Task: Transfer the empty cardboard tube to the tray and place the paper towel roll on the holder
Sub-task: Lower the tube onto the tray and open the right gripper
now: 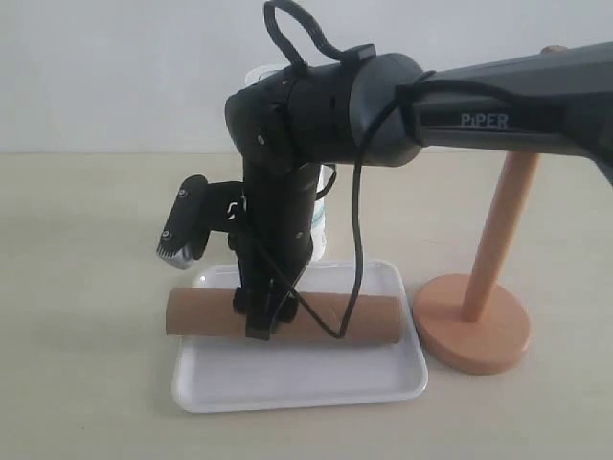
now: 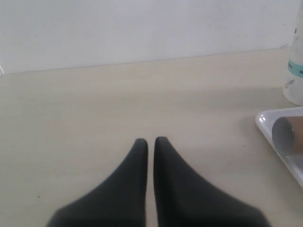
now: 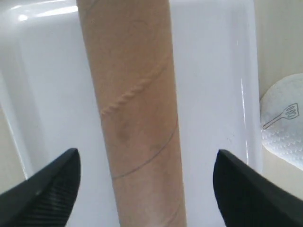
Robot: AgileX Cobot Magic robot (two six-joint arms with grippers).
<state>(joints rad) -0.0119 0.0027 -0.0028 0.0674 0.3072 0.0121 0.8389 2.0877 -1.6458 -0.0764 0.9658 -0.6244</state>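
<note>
While the empty cardboard tube point(image 1: 375, 319) lies in the tray point(image 1: 287, 380), the right claw point(image 3: 146, 163) gapes over it, the left claw point(image 2: 150, 142) closed.

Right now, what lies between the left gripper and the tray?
Only bare tabletop. In the left wrist view nothing sits between the left gripper and the tray, where the empty cardboard tube lies.
</note>
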